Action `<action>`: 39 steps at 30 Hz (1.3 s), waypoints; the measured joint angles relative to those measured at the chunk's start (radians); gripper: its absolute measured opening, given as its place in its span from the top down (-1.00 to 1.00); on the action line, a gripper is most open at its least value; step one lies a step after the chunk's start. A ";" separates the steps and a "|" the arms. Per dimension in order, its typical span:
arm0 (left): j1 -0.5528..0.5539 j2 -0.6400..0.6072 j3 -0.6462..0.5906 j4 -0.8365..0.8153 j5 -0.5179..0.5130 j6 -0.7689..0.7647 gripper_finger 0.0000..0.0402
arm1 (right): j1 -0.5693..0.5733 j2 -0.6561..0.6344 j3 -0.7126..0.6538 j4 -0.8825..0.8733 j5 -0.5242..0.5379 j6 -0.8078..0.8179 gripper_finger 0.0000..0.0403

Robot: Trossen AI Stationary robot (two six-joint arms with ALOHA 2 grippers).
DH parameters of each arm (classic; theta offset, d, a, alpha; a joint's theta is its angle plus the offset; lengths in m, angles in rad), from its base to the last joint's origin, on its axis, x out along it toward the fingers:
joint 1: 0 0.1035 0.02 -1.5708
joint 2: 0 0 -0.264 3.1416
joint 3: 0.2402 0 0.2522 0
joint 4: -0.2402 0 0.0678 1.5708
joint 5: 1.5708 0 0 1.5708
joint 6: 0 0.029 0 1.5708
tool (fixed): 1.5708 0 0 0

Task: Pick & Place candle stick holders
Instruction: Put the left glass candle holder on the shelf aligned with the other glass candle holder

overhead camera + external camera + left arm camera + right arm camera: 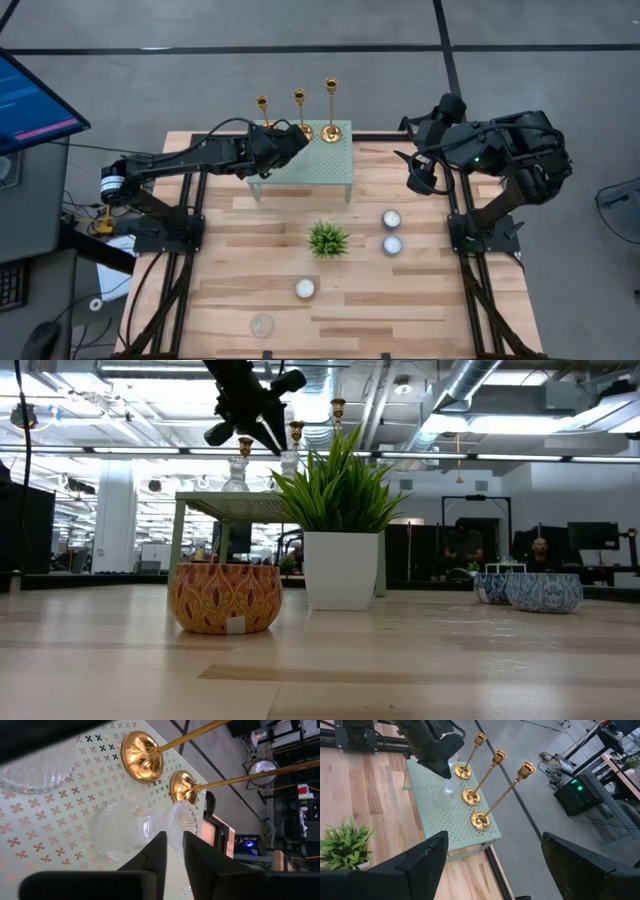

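Three gold candle stick holders stand on their round bases in a row along the far edge of a small green perforated table; two bases show in the left wrist view. My left gripper reaches over that table, its fingers a narrow gap apart at the top cup of a clear glass holder that stands beside the candlesticks. My right gripper waits, raised and wide open, over the table's right side, holding nothing. My left gripper has its fingertips right at the glass holder's top cup, coming in slanting down from the table's left. The holder stands upright on the green table. Whether the fingers touch the glass, I cannot tell.
A second ribbed glass cup sits on the green table. On the wooden top are a small potted plant, tealights in bowls and a clear glass cup. A monitor stands at the left.
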State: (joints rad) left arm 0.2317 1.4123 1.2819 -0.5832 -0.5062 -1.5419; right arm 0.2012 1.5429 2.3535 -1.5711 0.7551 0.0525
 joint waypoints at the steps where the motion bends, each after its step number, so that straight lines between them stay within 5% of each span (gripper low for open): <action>1: 0.000 0.000 0.000 0.001 0.001 0.001 0.65 | 0.000 0.000 0.000 0.000 0.000 0.000 -0.54; 13: 0.008 -0.058 -0.002 0.009 -0.003 0.134 0.46 | 0.000 0.000 0.000 0.000 -0.037 0.000 -0.54; 20: -0.016 -0.190 -0.002 0.015 0.115 0.281 0.46 | -0.022 0.000 -0.039 0.023 -0.076 -0.015 -0.54; 24: -0.069 -0.292 -0.001 0.030 0.107 0.343 0.51 | -0.071 -0.001 -0.122 0.207 -0.090 -0.067 -0.53; 26: -0.110 -0.337 -0.001 0.031 0.076 0.373 0.59 | -0.102 -0.003 -0.171 0.318 -0.178 -0.107 -0.48; 31: -0.224 -0.425 0.000 0.043 -0.038 0.471 0.93 | -0.178 0.000 -0.341 0.571 -0.451 -0.153 -0.08; 37: -0.345 -0.487 0.000 0.047 -0.176 0.595 0.98 | -0.261 0.001 -0.624 0.824 -0.528 -0.142 0.85; 39: -0.374 -0.503 0.000 0.050 -0.187 0.638 0.98 | -0.285 0.001 -0.713 0.928 -0.551 -0.109 0.92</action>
State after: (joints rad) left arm -0.1421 0.9091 1.2819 -0.5335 -0.6933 -0.9038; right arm -0.0842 1.5436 1.6405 -0.6434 0.2046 -0.0563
